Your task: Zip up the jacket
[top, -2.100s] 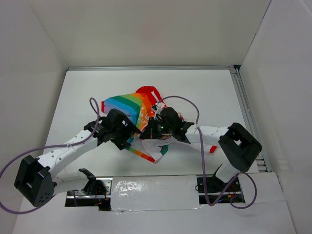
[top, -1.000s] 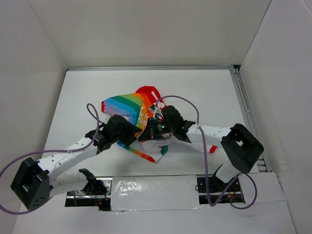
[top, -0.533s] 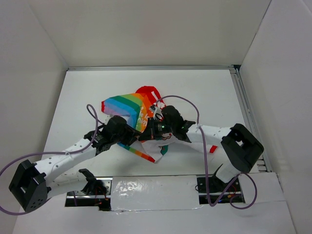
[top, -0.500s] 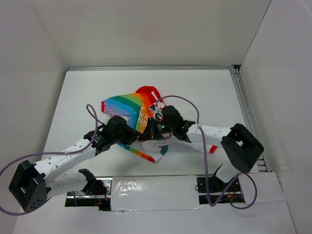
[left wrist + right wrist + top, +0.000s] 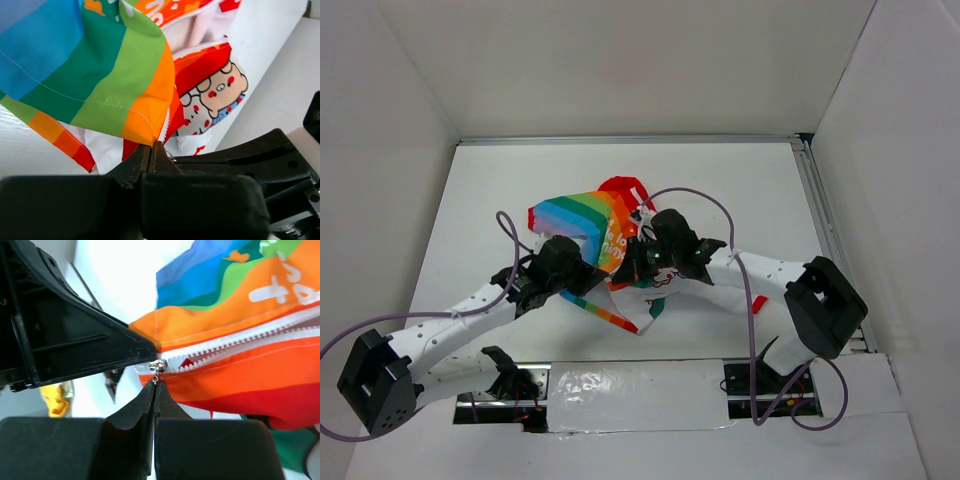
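Rainbow-striped and white, the small fabric child's jacket point(image 5: 582, 218) lies bunched at the middle of the white table point(image 5: 740, 190), between two robot arms reaching in from the bottom of the overhead frame. Its red trim point(image 5: 620, 187) points toward the top of that frame. The left gripper point(image 5: 151, 148) is clenched on the jacket's lower hem, with its black fingertips pinched together on the orange corner of a striped panel at the centre of the left wrist view. A cartoon bear print point(image 5: 220, 92) on red cloth shows at the upper right of that view. The right gripper point(image 5: 155, 385) comes in from the opposite side, its jaws closed tight on the silver zipper pull point(image 5: 158, 366) at the centre of the right wrist view. The left gripper's black finger fills the upper left of that frame, just beside the pull. From the pull, two rows of white zipper teeth point(image 5: 235, 342) spread apart toward the right edge, between orange panels.
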Available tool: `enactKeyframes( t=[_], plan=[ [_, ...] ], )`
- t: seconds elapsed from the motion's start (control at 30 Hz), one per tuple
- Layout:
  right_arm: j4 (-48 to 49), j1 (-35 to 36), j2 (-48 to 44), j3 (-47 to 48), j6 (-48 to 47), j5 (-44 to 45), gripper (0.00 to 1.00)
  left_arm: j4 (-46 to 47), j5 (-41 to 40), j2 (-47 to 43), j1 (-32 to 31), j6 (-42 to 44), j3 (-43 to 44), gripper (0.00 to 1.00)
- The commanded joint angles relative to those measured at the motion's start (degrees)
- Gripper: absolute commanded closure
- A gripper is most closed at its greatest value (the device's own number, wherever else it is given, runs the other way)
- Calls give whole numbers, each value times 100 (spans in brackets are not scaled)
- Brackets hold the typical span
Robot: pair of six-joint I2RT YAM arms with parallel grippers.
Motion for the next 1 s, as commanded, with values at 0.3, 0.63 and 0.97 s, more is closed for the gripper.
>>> enactKeyframes(
  t=[0.3, 0.63, 0.97],
  plan=[
    [-2159, -75, -50, 1341, -1772, 1578, 100, 372, 53, -318, 0, 1568, 37, 100],
    [-3119, -723, 1075, 2605, -1590, 5095, 100, -146, 168, -1100, -18, 1877, 64, 100],
    [-3251, -3386, 3017, 5444, -1764, 5123, 100, -1122, 98, -1697, 53, 1296, -419, 100]
  ],
)
